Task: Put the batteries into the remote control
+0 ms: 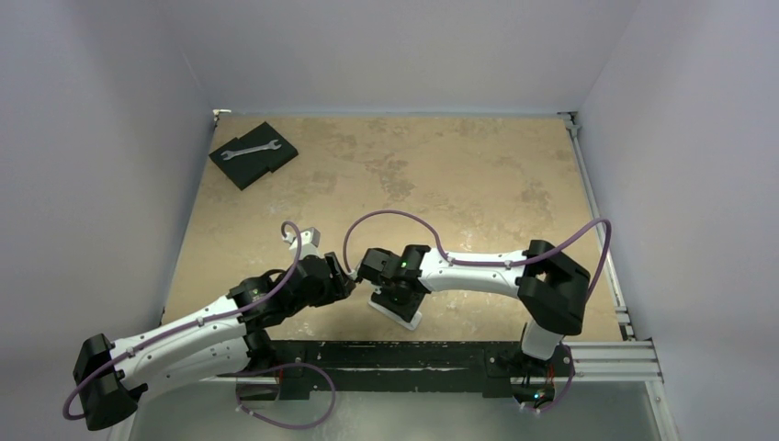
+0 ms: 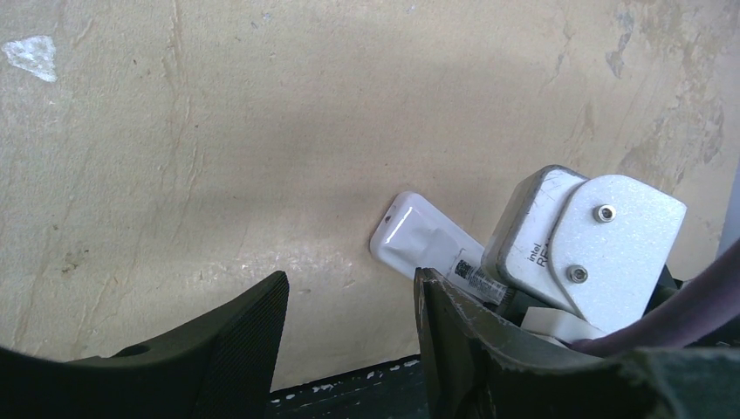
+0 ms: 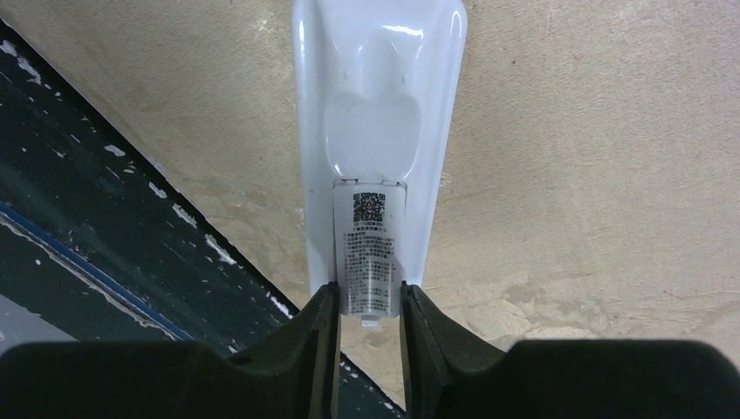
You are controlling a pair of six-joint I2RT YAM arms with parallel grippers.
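Observation:
The remote control (image 3: 380, 105) lies back up on the table near its front edge, white, with a printed label (image 3: 370, 253) on its back cover. My right gripper (image 3: 369, 292) points down at it, and its fingers press both sides of the labelled cover at the remote's near end. From above, the remote (image 1: 407, 318) shows under the right gripper (image 1: 397, 299). My left gripper (image 1: 347, 278) hovers just left of it. In the left wrist view that gripper (image 2: 349, 297) is open, with bare table between its fingers and the remote (image 2: 417, 237) off to its right. No batteries are in view.
Black foam pads (image 1: 241, 171) carrying a metal wrench (image 1: 249, 148) sit at the table's far left corner. A dark rail (image 1: 386, 354) runs along the near edge right by the remote. Walls enclose the table on three sides.

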